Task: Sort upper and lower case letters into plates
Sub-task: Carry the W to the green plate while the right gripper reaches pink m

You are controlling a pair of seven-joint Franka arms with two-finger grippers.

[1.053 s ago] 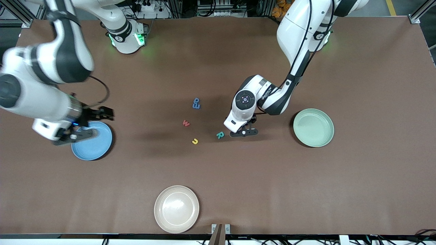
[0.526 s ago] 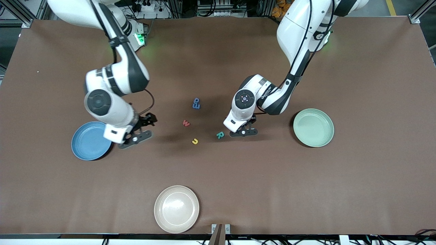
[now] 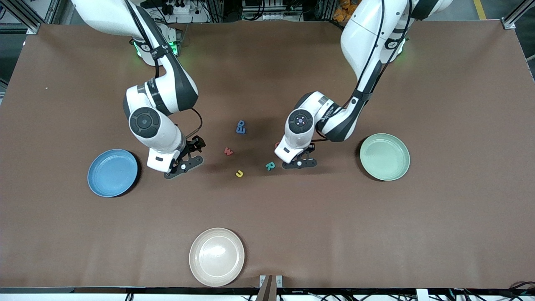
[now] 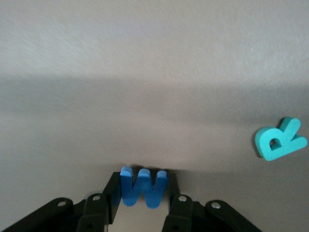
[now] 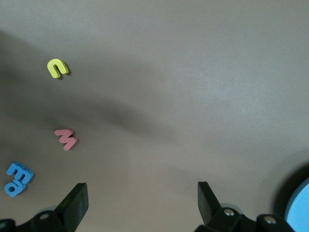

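My left gripper (image 3: pixel 299 161) is shut on a blue M-shaped letter (image 4: pixel 143 186), low over the table beside the teal R (image 3: pixel 270 166), which also shows in the left wrist view (image 4: pixel 280 140). My right gripper (image 3: pixel 184 161) is open and empty, high over bare table between the blue plate (image 3: pixel 112 172) and the loose letters. The red w (image 3: pixel 228 151), the yellow u (image 3: pixel 239 173) and two touching blue letters (image 3: pixel 240 126) lie mid-table. The right wrist view shows the u (image 5: pixel 57 68), the w (image 5: pixel 66 138) and the blue pair (image 5: pixel 17 178). The pale green plate (image 3: pixel 384 156) lies toward the left arm's end. The yellow H is hidden.
A beige plate (image 3: pixel 216 256) lies near the table's edge nearest the front camera. A small red bit (image 3: pixel 276 144) peeks out beside the left hand. The blue plate's rim (image 5: pixel 299 208) shows in the right wrist view. No letters show in any plate.
My right arm has swung from over the blue plate toward the letters, with its gripper open. My left gripper has barely moved, uncovering the red bit.
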